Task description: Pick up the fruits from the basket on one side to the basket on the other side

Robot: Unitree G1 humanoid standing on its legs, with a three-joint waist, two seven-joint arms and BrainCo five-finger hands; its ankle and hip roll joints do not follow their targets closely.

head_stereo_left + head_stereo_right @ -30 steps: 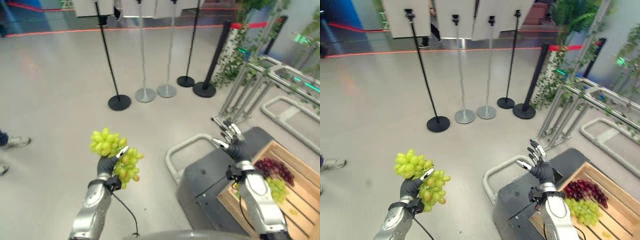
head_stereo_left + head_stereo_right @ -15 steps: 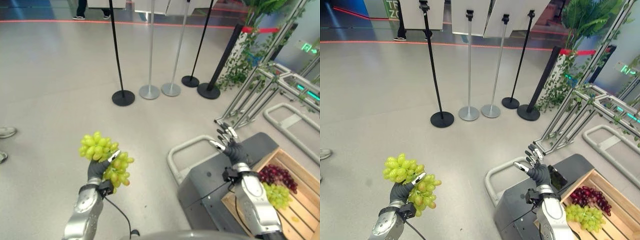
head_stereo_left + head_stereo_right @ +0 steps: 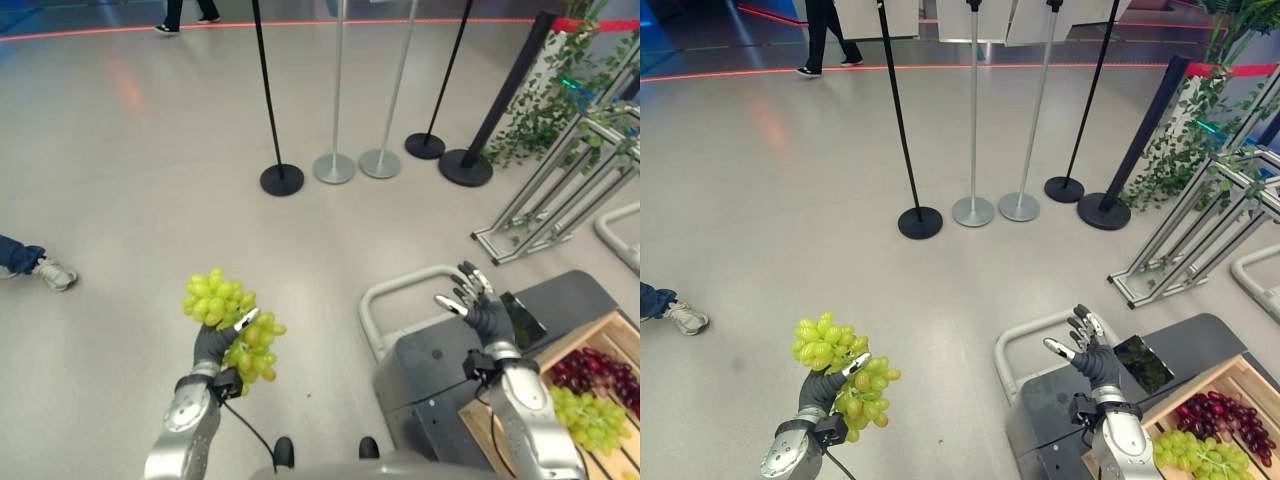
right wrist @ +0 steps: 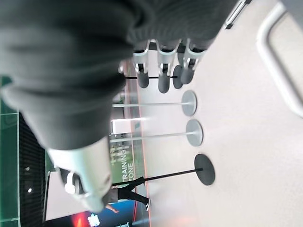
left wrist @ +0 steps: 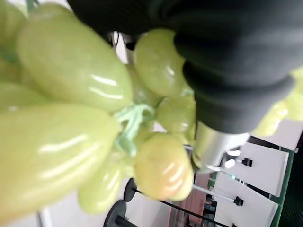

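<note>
The bunch of green grapes [image 3: 232,325] sits in the lower left of the left eye view, held up over the pale floor [image 3: 140,150] by the left hand [image 3: 212,345], whose fingers are curled round the middle of the cluster. One lobe of grapes stands above and to the upper left of the dark fingers, another spills to their lower right, so the bunch's long axis runs on a slant from upper left to lower right (a silver fingertip shows between the two lobes). In the left wrist view the grapes press close against the dark ribbed cover, with the pale green stem [image 5: 130,124] branching among them.

At the lower right corner of the left eye view a wooden crate [image 3: 560,350] holds a second bunch of green grapes [image 3: 592,420] and, just beyond it, a bunch of dark red grapes [image 3: 600,370]; the two bunches touch. The crate rests on a dark grey cart [image 3: 450,360] with a pale tubular handle [image 3: 400,290].

The right hand [image 3: 482,308] is raised over the cart, well apart from the held bunch, its fingers straight and spread, holding nothing.

Across the upper half stand stanchion posts [image 3: 336,90] on round bases. A person's shoe [image 3: 52,273] shows at the left edge, and a person's legs [image 3: 830,35] at the top.
</note>
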